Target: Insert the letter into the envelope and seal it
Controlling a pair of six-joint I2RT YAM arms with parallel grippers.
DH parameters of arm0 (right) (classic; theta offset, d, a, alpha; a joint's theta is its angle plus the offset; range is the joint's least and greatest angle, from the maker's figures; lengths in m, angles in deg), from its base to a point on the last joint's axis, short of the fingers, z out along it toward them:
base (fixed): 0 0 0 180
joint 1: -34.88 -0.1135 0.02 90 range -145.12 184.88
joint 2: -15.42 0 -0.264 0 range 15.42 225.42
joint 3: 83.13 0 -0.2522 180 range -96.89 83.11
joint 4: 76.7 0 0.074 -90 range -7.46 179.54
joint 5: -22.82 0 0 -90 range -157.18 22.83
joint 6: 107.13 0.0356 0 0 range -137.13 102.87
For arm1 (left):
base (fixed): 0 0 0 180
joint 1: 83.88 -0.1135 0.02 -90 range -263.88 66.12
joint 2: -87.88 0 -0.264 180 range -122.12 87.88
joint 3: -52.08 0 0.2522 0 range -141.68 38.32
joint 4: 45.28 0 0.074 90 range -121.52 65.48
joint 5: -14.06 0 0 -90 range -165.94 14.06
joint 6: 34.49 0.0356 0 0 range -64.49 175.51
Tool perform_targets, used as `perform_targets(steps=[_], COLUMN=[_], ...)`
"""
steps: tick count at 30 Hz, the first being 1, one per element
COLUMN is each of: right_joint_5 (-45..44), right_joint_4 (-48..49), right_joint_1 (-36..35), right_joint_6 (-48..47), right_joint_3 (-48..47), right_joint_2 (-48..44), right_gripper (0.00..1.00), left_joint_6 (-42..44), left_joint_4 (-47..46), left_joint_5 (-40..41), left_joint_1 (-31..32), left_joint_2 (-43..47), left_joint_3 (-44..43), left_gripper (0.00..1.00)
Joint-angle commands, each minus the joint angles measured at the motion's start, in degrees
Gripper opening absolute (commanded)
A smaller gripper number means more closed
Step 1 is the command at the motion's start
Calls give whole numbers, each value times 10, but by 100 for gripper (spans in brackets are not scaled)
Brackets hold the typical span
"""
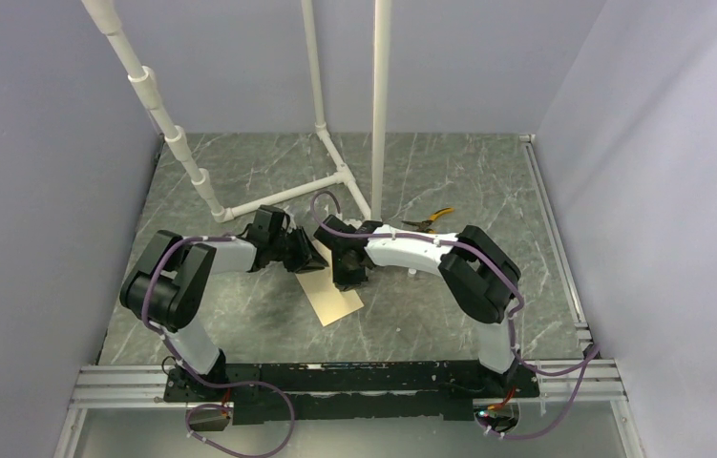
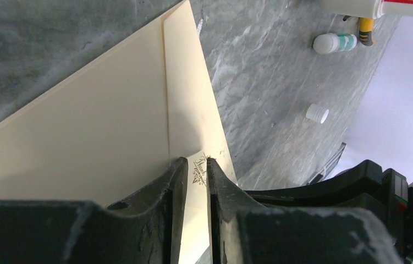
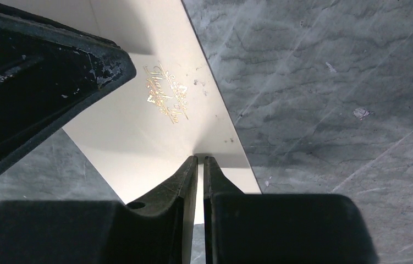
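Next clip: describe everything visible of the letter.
The letter is a smooth, pale cream sheet, card-like, with small gold script printed on it. It lies on the grey marbled table, its scripted strip showing beside the envelope. The left gripper and right gripper both touch it, jaws nearly shut; a pinch cannot be confirmed.

Left gripper [image 1: 311, 256] and right gripper [image 1: 349, 277] are meeting over tan paper [image 1: 333, 298]; yellow-handled pliers [image 1: 428, 220] are lying at one o'clock.

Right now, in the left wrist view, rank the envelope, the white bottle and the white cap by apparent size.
1. envelope, by far the largest, though also nearest the camera.
2. white bottle.
3. white cap, clearly smallest.
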Motion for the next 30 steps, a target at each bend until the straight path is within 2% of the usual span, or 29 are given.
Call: perform_targets(steps=[1, 7, 12, 16, 20, 25, 30], right_joint_5=[-6, 7, -43, -72, -112, -94, -74], right_joint_4=[15, 47, 31, 68, 18, 32, 25], right_joint_1=[-2, -6, -8, -11, -18, -29, -41], right_joint_6=[-6, -64, -75, -69, -64, -91, -125], right_joint_3=[10, -20, -82, -79, -114, -50, 30], right_joint_2=[-14, -1, 44, 50, 80, 57, 21], right_gripper=[12, 12, 11, 11, 9, 9, 8], left_joint_6=[19, 29, 25, 31, 6, -21, -27], left_joint_4=[34, 62, 77, 81, 62, 26, 35], left_joint_5=[39, 50, 59, 62, 63, 53, 59], left_joint_1=[3, 5, 4, 5, 5, 5, 5], left_joint_2=[3, -38, -49, -51, -58, -64, -70], left_joint_3=[4, -2, 2, 9, 19, 33, 27], left_gripper=[25, 18, 13, 10, 6, 4, 5])
